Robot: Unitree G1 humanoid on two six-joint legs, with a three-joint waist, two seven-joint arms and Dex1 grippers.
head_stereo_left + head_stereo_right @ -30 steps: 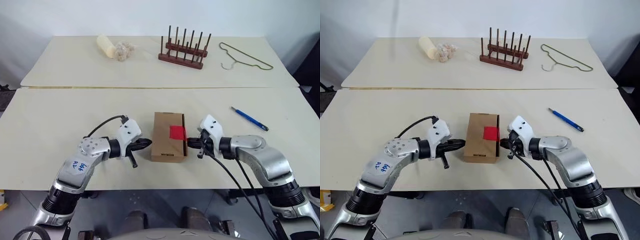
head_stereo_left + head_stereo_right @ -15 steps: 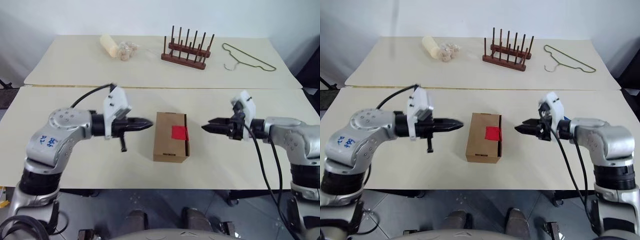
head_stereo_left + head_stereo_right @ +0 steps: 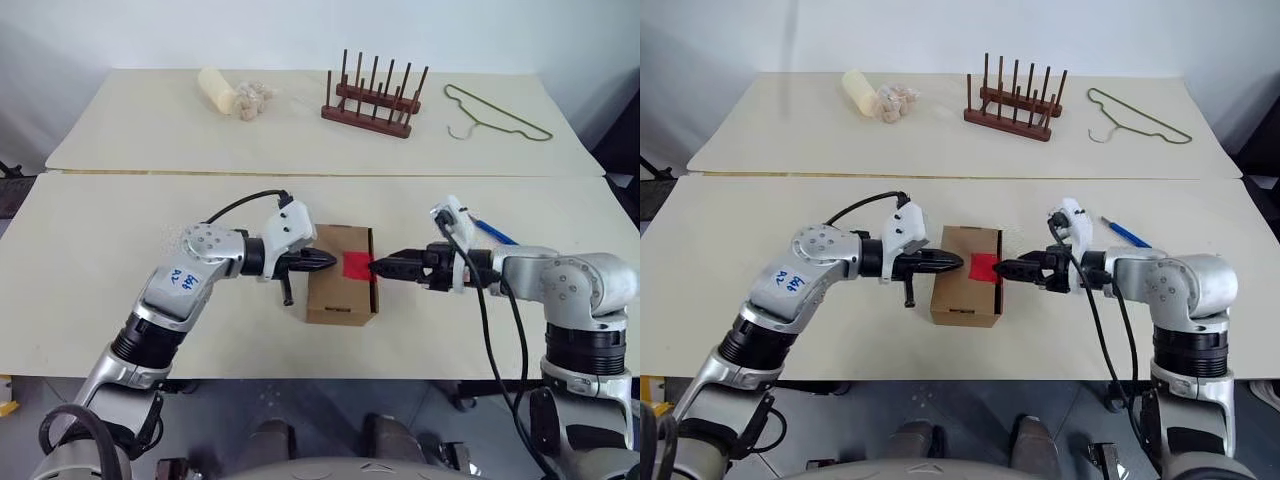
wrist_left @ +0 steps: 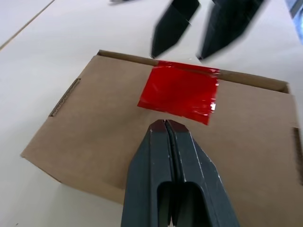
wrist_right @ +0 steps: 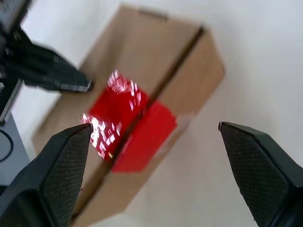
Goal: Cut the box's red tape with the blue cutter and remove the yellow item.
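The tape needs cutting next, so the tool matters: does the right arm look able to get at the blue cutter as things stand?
Probably yes. The blue cutter lies bare on the table just beyond the right gripper, which is open, empty and pointing at the box; nothing lies between them.

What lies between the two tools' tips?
The bright red square tape on the brown cardboard box, between left tool and right tool, in the left eye view.

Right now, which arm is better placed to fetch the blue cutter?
Likely the right. The blue cutter lies on the table just behind the right arm, and the right gripper has its fingers open. The left gripper is shut, over the box.
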